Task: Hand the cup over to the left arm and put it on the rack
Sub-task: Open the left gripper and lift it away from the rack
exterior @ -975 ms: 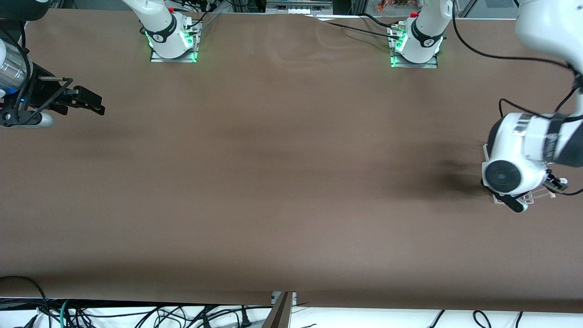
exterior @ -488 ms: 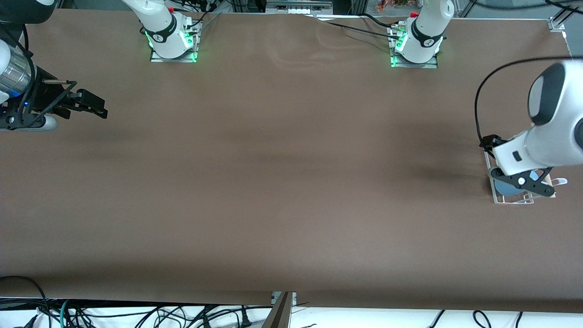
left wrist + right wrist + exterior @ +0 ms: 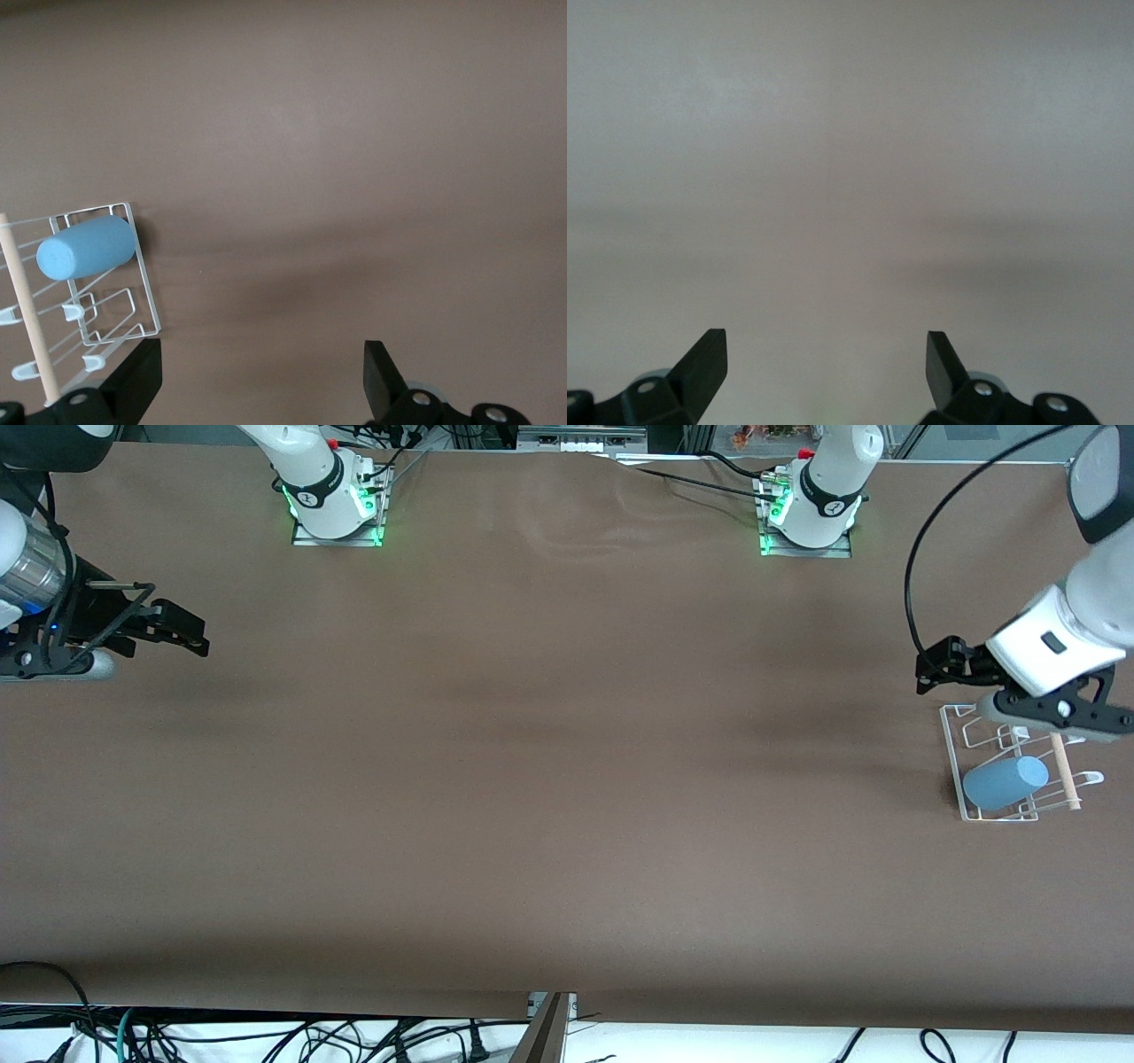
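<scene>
The cup [image 3: 1005,781] lies on its side in the rack [image 3: 955,748] at the left arm's end of the worktop [image 3: 549,779], resting on the wire prongs beside the wooden dowel [image 3: 1063,771].

The left hand [image 3: 1059,717] is above the rack with fingers apart and empty. To finish well, lift it straight up, clear of the prongs and dowel, so nothing is nudged.

The right hand [image 3: 182,631] waits, fingers apart, over the right arm's end.

The cup's long axis runs almost crosswise to the dowel, its closed base pointing toward the dowel.
</scene>
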